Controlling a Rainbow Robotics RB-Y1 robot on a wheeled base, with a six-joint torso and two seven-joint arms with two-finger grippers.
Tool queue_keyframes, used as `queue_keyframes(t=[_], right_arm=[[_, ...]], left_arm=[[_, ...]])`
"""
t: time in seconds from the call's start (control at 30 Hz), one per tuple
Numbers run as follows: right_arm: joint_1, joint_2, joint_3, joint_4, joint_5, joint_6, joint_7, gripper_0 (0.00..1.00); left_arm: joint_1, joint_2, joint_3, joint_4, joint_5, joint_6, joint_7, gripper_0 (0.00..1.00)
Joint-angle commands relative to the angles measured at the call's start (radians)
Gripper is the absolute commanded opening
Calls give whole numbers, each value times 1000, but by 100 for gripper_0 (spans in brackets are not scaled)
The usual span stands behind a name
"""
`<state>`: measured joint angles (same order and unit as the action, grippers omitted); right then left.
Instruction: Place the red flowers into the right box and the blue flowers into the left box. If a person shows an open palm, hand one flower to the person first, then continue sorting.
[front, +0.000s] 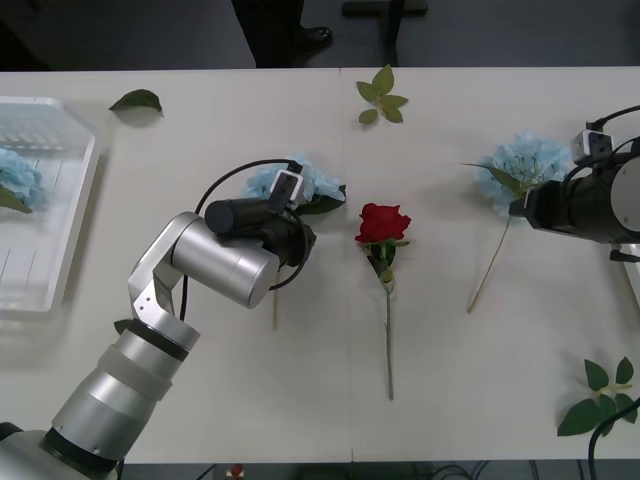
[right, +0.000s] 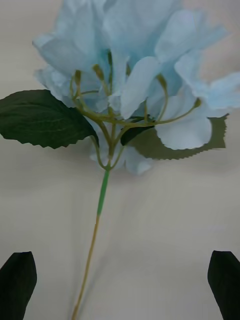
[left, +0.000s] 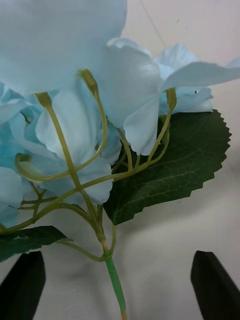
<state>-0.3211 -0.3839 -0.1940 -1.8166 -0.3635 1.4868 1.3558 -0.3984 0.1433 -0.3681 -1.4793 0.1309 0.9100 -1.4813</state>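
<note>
Left gripper (left: 120, 287) hovers with fingers spread over the centre blue hydrangea (front: 312, 183) on the table (front: 450, 350). Right gripper (right: 120, 285), also spread, is poised above the right-side hydrangea (front: 522, 165). Both heads are pale blue, fluffy, with dark serrated leaves and thin green stems

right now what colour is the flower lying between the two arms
Red, with a green stem; the front view shows it best.

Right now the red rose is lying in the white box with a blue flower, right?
Not quite. The red rose lies on the bare table, between the two arms. The front view shows this. The white box does hold a blue flower.
</note>
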Motion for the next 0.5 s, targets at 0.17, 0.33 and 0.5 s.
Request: queue_keyframes(t=[0.17,0.33,0.5], right_arm=[[-33,0,74,137,12,-148,-30,100],[-53,3,108,217,18,-191,-30,100],[-64,5,130,263,26,-218,-30,100]], left_arm=[[-30,-5,18,19,-27,-13,21,44],[-28,-5,12,36,-30,-25,27,10],[-28,-5,14,67,-28,-57,29,0]])
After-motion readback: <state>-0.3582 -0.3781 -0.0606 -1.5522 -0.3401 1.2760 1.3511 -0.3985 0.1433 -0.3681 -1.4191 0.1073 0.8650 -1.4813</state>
